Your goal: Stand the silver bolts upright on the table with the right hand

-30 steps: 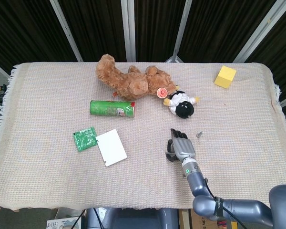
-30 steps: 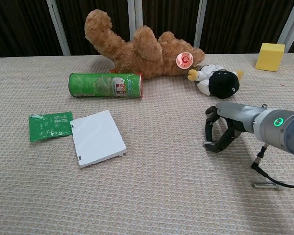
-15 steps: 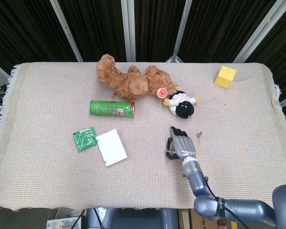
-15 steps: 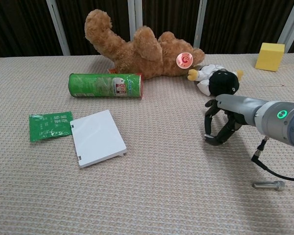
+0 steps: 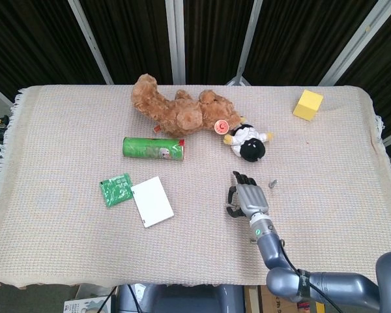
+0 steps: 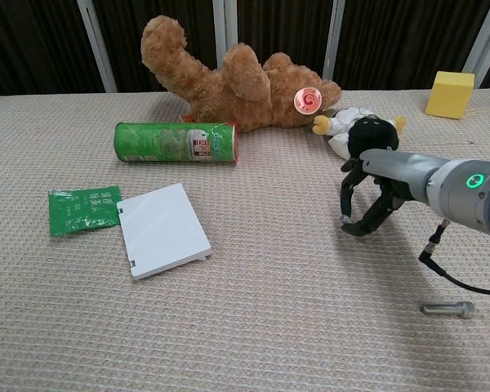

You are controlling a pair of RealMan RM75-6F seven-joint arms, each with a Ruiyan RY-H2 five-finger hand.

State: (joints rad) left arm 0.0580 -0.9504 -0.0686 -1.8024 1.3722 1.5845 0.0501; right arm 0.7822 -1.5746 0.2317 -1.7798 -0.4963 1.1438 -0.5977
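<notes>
My right hand (image 5: pixel 247 195) hovers just above the cloth right of centre, below the penguin toy. Seen from the chest, the right hand (image 6: pixel 367 200) is arched like a claw, its fingers and thumb curled down with tips nearly meeting and a small silver bolt between them. One silver bolt (image 6: pixel 447 309) lies on its side near the front right, below my forearm. Another small silver bolt (image 5: pixel 272 183) sits just right of the fingers in the head view; whether it stands upright is unclear. The left hand is not visible.
A brown teddy bear (image 5: pixel 179 111) and a black-and-white penguin toy (image 5: pixel 249 145) lie behind the hand. A green can (image 5: pixel 154 149), a green packet (image 5: pixel 115 189) and a white card (image 5: pixel 152 201) lie to the left. A yellow block (image 5: pixel 308 105) stands at the back right.
My right hand has lifted slightly and drifted toward the penguin toy, away from the lying bolt. The bolt in my fingertips has risen with the hand; the other objects have not moved.
</notes>
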